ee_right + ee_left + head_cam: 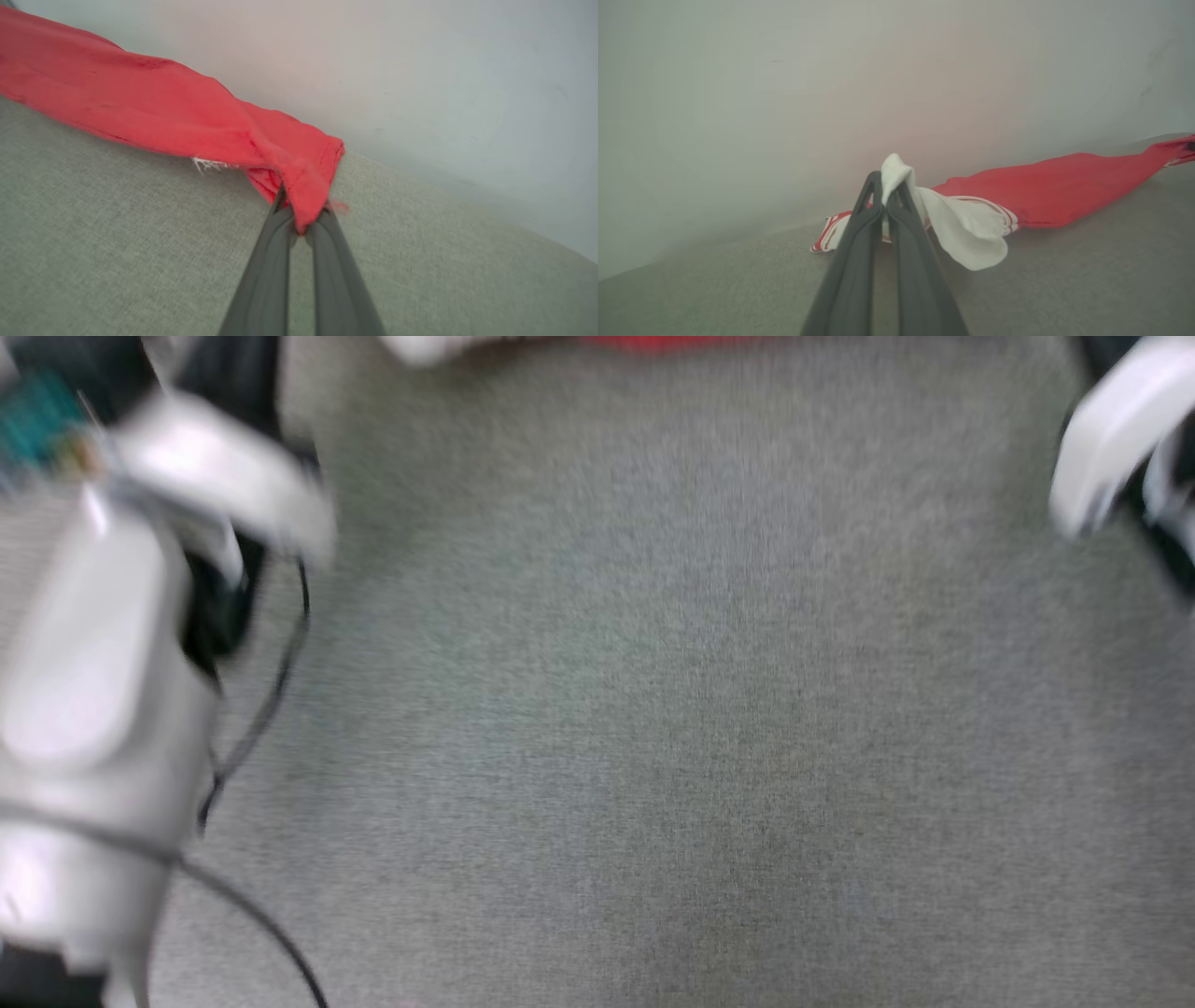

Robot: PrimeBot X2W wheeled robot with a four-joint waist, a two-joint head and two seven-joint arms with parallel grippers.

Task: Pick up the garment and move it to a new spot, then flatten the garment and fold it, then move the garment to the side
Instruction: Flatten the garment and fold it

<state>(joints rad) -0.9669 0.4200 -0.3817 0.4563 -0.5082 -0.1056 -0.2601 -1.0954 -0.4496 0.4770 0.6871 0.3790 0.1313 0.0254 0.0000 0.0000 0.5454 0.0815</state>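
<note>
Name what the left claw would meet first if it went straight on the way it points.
The left claw is shut on the garment at its white sleeve; beyond that, probably the pale wall, though depth is unclear.

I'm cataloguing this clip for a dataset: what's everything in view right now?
surface: one, grey woven fabric, across the scene
wall: one, pale, behind it
shirt: one, red with white striped-cuff sleeves, stretched along the far side
cable: one, black, lower left of head view
left gripper: one, dark, shut on white sleeve
right gripper: one, dark, shut on red corner
left arm: one, pale, head view's left edge
right arm: one, pale, upper right corner
</note>
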